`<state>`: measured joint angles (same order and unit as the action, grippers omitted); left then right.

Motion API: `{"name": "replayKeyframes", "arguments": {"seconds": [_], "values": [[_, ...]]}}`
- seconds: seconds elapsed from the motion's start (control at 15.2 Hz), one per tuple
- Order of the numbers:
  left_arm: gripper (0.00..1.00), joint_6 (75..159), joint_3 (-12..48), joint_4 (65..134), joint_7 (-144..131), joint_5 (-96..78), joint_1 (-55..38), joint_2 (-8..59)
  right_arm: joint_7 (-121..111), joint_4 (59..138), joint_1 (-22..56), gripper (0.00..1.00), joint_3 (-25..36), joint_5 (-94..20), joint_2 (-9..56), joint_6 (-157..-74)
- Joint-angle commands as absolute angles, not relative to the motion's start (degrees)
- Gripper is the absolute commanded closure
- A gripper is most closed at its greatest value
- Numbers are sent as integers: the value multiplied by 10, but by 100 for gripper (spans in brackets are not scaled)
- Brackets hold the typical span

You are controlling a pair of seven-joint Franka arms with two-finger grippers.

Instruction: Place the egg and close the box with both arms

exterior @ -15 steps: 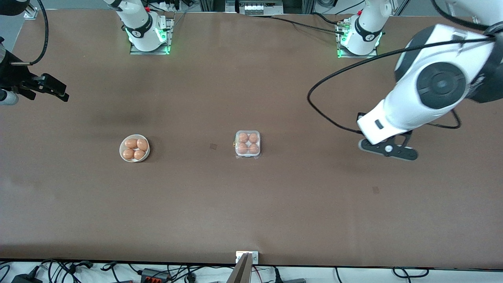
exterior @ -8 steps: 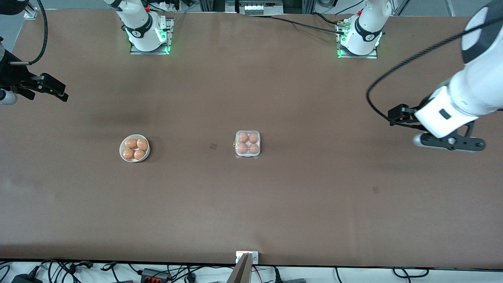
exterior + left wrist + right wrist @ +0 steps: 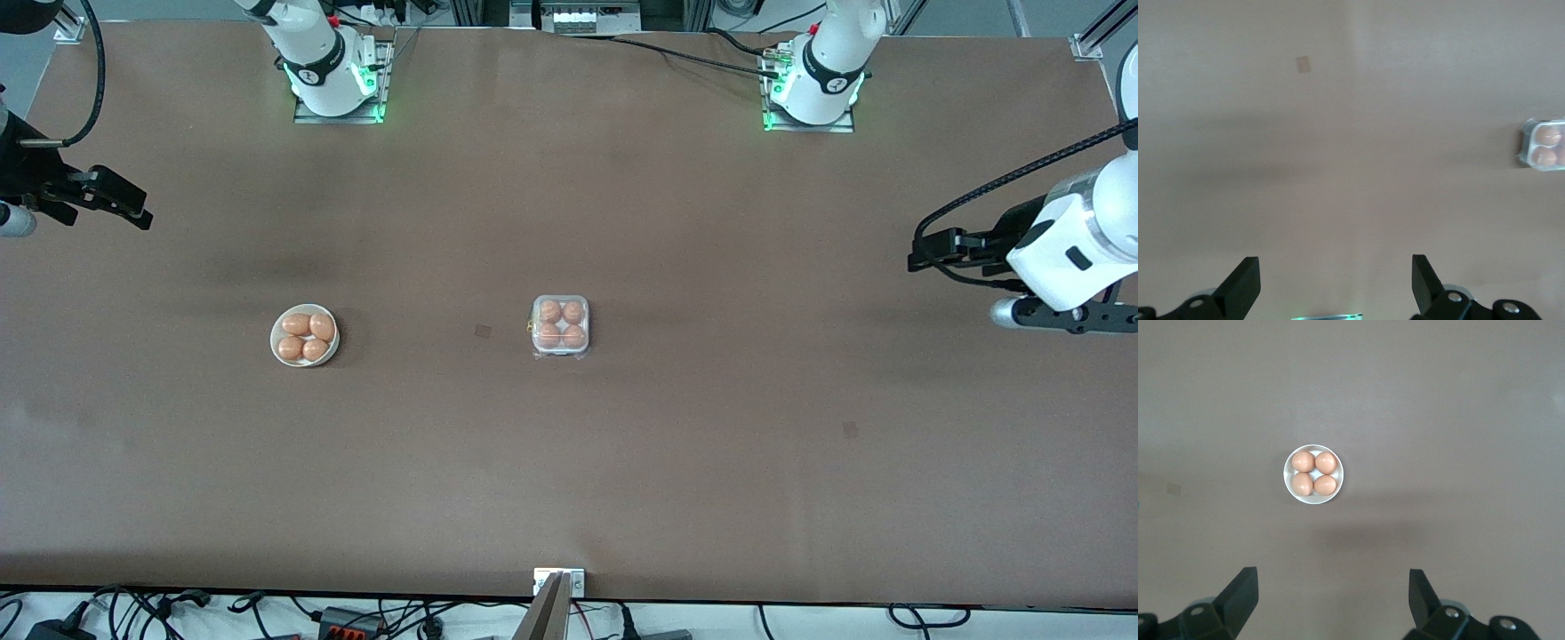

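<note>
The box (image 3: 560, 326) sits mid-table, its clear lid down over several orange-brown eggs (image 3: 550, 311). Nothing sets the task's egg apart from the others. The left wrist view catches part of the box (image 3: 1543, 145) at its edge. My left gripper (image 3: 929, 252) hangs open and empty over the table's left-arm end, well away from the box; the left wrist view shows this gripper (image 3: 1335, 273) with bare table between its fingers. My right gripper (image 3: 133, 209) waits open over the right-arm end, and the right wrist view shows this gripper (image 3: 1331, 583) empty.
A round white dish (image 3: 304, 336) with several more eggs stands toward the right arm's end, level with the box; the right wrist view shows the dish (image 3: 1313, 475) too. A metal bracket (image 3: 558, 582) sits on the table's near edge.
The left arm has swung away from the box's side toward its own end of the table, and its gripper has opened wider. The right arm has not moved.
</note>
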<state>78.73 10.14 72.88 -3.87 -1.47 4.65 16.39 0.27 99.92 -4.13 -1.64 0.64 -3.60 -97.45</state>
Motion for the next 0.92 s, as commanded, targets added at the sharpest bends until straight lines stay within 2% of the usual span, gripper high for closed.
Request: {"name": "replayKeyframes", "arguments": {"seconds": [0.0,0.26,0.86], "values": [[0,878,62,884,-4,-25,27,43,1,996,-47,0,-19,6,-42,-965],[0,882,-21,886,-13,-24,-43,23,-7,997,-47,0,-20,7,-43,-965],[0,877,-30,898,-32,-13,-56,-3,-7,996,-47,0,-23,11,-44,-957]]}}
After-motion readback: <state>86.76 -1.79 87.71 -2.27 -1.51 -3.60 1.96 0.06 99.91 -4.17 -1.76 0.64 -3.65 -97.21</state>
